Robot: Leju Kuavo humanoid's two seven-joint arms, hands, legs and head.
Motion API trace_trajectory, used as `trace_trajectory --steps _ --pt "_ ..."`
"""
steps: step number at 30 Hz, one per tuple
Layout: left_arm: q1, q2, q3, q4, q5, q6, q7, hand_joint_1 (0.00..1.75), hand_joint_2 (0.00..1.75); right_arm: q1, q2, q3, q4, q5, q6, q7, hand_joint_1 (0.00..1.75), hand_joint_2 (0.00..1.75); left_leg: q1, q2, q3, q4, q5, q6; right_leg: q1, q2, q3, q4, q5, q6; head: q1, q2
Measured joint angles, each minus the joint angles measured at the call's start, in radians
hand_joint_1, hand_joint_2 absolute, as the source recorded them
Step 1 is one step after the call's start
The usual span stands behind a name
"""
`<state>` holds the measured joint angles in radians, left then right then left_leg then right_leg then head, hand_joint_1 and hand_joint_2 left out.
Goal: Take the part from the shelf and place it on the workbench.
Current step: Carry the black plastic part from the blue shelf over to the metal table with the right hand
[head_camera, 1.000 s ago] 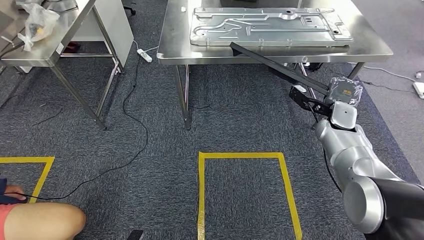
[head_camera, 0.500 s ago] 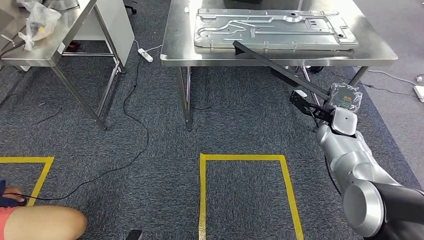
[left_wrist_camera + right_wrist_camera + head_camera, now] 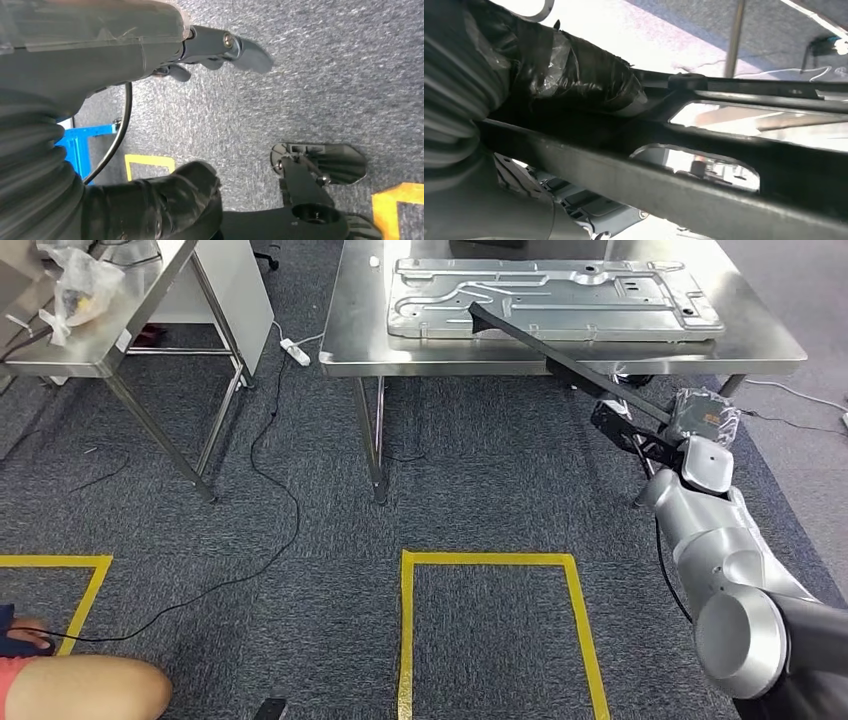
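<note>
The part is a long black bar [image 3: 560, 358]. It runs from my right hand [image 3: 700, 430] at the right of the head view up to the steel workbench [image 3: 350, 340]. Its far tip lies over the near edge of a big silver pressed plate [image 3: 550, 295] on the bench. My right hand grips the bar's near end. In the right wrist view the taped thumb [image 3: 574, 70] presses against the bar [image 3: 724, 170]. My left hand [image 3: 130, 55] hangs above the grey carpet, thumb and fingers apart, nothing in it.
A second steel table [image 3: 100, 340] at the left carries a plastic bag [image 3: 75, 285]. A power strip [image 3: 292, 350] and cables lie on the carpet between the tables. A yellow tape rectangle [image 3: 490, 560] marks the floor. A person's knee [image 3: 80, 690] is at bottom left.
My right hand has moved forward toward the bench with the bar. The bar's far tip is still over the near edge of the silver plate.
</note>
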<state>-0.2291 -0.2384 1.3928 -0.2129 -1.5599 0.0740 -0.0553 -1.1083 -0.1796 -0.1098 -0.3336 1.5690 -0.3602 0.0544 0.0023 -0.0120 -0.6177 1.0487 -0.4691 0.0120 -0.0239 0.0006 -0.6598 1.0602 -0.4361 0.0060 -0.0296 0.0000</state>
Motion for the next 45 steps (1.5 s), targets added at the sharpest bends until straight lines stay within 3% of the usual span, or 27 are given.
trace_trajectory --steps 2,4,6,7,10,12,14,16,19,20,21,22,24,26,28,31,33,35,36,37,39,41,42,45 --pt "0.0 0.0 0.0 0.0 0.0 0.0 0.0 0.0 1.75 -0.019 0.0 0.0 -0.006 0.0 0.007 0.004 1.75 1.75 0.002 0.004 -0.03 0.067 -0.039 -0.01 -0.003 -0.002 0.004 -0.004 0.0 -0.01 0.0 0.0" --pt "0.0 0.0 0.0 0.0 0.0 0.0 0.0 0.0 1.75 -0.037 0.0 -0.001 -0.008 0.0 0.012 0.006 1.75 1.75 0.005 0.005 -0.087 0.188 -0.089 -0.017 -0.002 -0.003 0.006 -0.004 -0.002 -0.016 0.0 0.0" --pt "0.002 0.0 0.0 0.0 0.0 -0.002 0.0 0.0 1.75 -0.046 0.0 -0.004 -0.008 -0.001 0.013 0.009 1.75 1.75 0.007 0.006 -0.125 0.255 -0.095 -0.019 -0.001 -0.003 0.01 -0.004 -0.004 -0.019 0.0 0.0" --pt "0.003 0.0 0.0 0.0 0.0 -0.003 0.0 0.0 1.75 -0.047 0.0 -0.006 -0.008 -0.001 0.013 0.009 1.75 1.75 0.008 0.006 -0.122 0.241 -0.074 -0.018 0.0 -0.002 0.013 -0.004 -0.005 -0.019 0.0 0.0" --pt "0.001 0.001 0.0 0.0 -0.001 -0.004 0.0 0.0 1.75 -0.047 0.0 -0.007 -0.009 0.0 0.011 0.011 1.75 1.75 0.005 0.006 -0.041 0.06 0.016 -0.004 0.002 0.0 0.021 -0.004 -0.009 -0.013 0.0 0.0" --pt "-0.002 0.001 0.0 0.0 -0.002 -0.004 0.0 0.0 1.75 -0.045 0.0 -0.007 -0.009 0.0 0.01 0.013 1.75 1.75 0.0 0.006 -0.01 -0.007 0.029 0.004 0.004 0.0 0.021 -0.007 -0.008 -0.004 0.0 0.0" --pt "-0.001 0.0 0.0 0.0 -0.002 -0.003 0.0 0.0 1.75 -0.042 0.0 -0.007 -0.009 0.0 0.009 0.014 1.75 1.75 0.0 0.007 -0.005 -0.018 0.031 0.01 0.004 0.0 0.022 -0.012 -0.006 0.008 0.0 0.0" --pt "-0.001 0.0 0.0 0.0 -0.002 -0.002 0.0 0.0 1.75 -0.038 0.0 -0.007 -0.009 0.0 0.008 0.015 1.75 1.75 0.003 0.008 0.003 -0.032 0.039 0.021 0.002 0.0 0.014 0.009 -0.023 0.017 0.0 0.0" --pt "-0.003 0.0 0.0 0.0 -0.001 -0.001 0.0 0.0 1.75 -0.029 -0.001 -0.007 -0.007 0.0 0.007 0.014 1.75 1.75 0.004 0.007 0.007 -0.041 0.045 0.031 0.001 0.0 -0.059 0.167 -0.105 0.024 0.001 0.0" --pt "-0.002 0.0 0.0 0.0 -0.001 -0.001 0.001 0.0 1.75 -0.022 -0.001 -0.007 -0.006 0.0 0.006 0.014 1.75 1.75 0.004 0.006 0.007 -0.04 0.044 0.032 0.001 0.0 -0.086 0.223 -0.122 0.026 0.001 0.0" --pt "0.0 0.0 0.0 0.0 0.0 -0.001 0.001 0.0 1.75 -0.015 -0.001 -0.007 -0.005 0.0 0.004 0.014 1.75 1.75 0.004 0.004 0.007 -0.038 0.042 0.032 0.001 0.0 -0.1 0.247 -0.121 0.027 0.001 0.0" --pt "0.001 0.0 0.0 0.0 0.0 -0.002 0.001 0.0 1.75 -0.009 -0.001 -0.007 -0.005 0.0 0.003 0.015 1.75 1.75 0.004 0.003 0.007 -0.034 0.04 0.032 0.0 0.0 -0.096 0.235 -0.102 0.027 0.001 0.0" --pt "0.002 -0.001 0.0 0.0 0.0 -0.003 0.001 0.0 1.75 -0.004 -0.002 -0.007 -0.005 -0.001 0.001 0.015 1.75 1.75 0.004 0.003 0.007 -0.025 0.032 0.027 0.0 -0.002 -0.044 0.117 -0.036 0.024 0.001 0.0" --pt "0.0 -0.002 0.0 0.0 0.0 -0.004 0.0 0.0 1.75 -0.004 -0.002 -0.008 -0.005 -0.003 0.001 0.008 1.75 1.75 -0.001 0.006 0.004 -0.015 0.025 0.019 0.007 -0.012 0.002 0.017 -0.004 0.015 0.0 0.0" --pt "0.0 -0.002 0.0 0.0 0.0 -0.005 -0.001 0.0 1.75 -0.003 -0.003 -0.009 -0.004 -0.006 0.001 0.0 1.75 1.75 -0.005 0.01 0.001 -0.013 0.023 0.012 0.013 -0.015 0.009 -0.001 -0.005 0.006 0.0 0.0" --pt "-0.001 -0.002 0.0 0.0 0.0 -0.007 -0.002 0.0 1.75 -0.001 -0.004 -0.014 -0.004 -0.007 0.002 -0.004 1.75 1.75 -0.007 0.017 -0.004 0.007 0.003 0.0 0.004 -0.002 0.012 -0.006 -0.001 -0.01 -0.001 0.0" --pt "-0.002 -0.002 0.0 0.0 0.0 -0.007 -0.002 0.0 1.75 0.0 -0.004 -0.015 -0.005 -0.007 0.002 -0.004 1.75 1.75 -0.003 0.016 -0.043 0.096 -0.051 -0.01 0.001 0.006 0.015 -0.01 0.001 -0.019 -0.001 0.0" --pt "-0.001 -0.002 0.0 0.0 0.0 -0.008 -0.002 0.0 1.75 0.001 -0.003 -0.016 -0.005 -0.007 0.002 -0.003 1.75 1.75 0.0 0.016 -0.104 0.226 -0.105 -0.014 0.002 0.014 0.015 -0.009 0.001 -0.023 -0.001 0.0" --pt "0.0 -0.002 0.0 0.0 0.0 -0.008 -0.002 0.0 1.75 0.002 -0.003 -0.016 -0.005 -0.005 0.001 0.0 1.75 1.75 0.001 0.016 -0.123 0.264 -0.111 -0.015 0.002 0.018 0.016 -0.009 0.001 -0.023 -0.001 0.0" --pt "0.0 -0.002 0.0 0.0 0.0 -0.008 -0.002 0.0 1.75 0.002 -0.003 -0.016 -0.005 -0.003 0.001 0.005 1.75 1.75 0.001 0.016 -0.127 0.267 -0.098 -0.014 0.002 0.022 0.017 -0.009 0.0 -0.023 -0.001 0.0" --pt "-0.001 -0.002 0.0 0.0 -0.001 -0.008 -0.002 0.0 1.75 0.003 -0.003 -0.016 -0.005 0.0 0.0 0.016 1.75 1.75 0.001 0.013 -0.079 0.156 -0.026 -0.006 0.003 0.029 0.02 -0.008 -0.001 -0.022 -0.001 0.0" --pt "-0.003 -0.001 0.0 0.0 -0.002 -0.007 -0.002 0.0 1.75 0.002 -0.003 -0.016 -0.006 0.0 0.0 0.02 1.75 1.75 -0.003 0.007 -0.018 0.027 0.023 0.006 0.006 0.034 0.02 -0.008 -0.001 -0.017 -0.001 0.0" --pt "-0.004 0.0 0.0 0.0 -0.002 -0.007 -0.002 0.0 1.75 0.002 -0.004 -0.016 -0.006 0.0 0.0 0.022 1.75 1.75 -0.005 0.004 -0.004 -0.005 0.029 0.01 0.006 0.035 0.018 -0.009 0.0 -0.013 -0.001 0.0" --pt "-0.003 0.0 0.0 0.0 -0.003 -0.006 -0.002 0.0 1.75 0.003 -0.006 -0.016 -0.006 0.0 -0.002 0.028 1.75 1.75 -0.004 0.006 0.003 -0.027 0.033 0.018 0.004 0.037 0.017 -0.015 0.004 0.004 -0.001 0.0"
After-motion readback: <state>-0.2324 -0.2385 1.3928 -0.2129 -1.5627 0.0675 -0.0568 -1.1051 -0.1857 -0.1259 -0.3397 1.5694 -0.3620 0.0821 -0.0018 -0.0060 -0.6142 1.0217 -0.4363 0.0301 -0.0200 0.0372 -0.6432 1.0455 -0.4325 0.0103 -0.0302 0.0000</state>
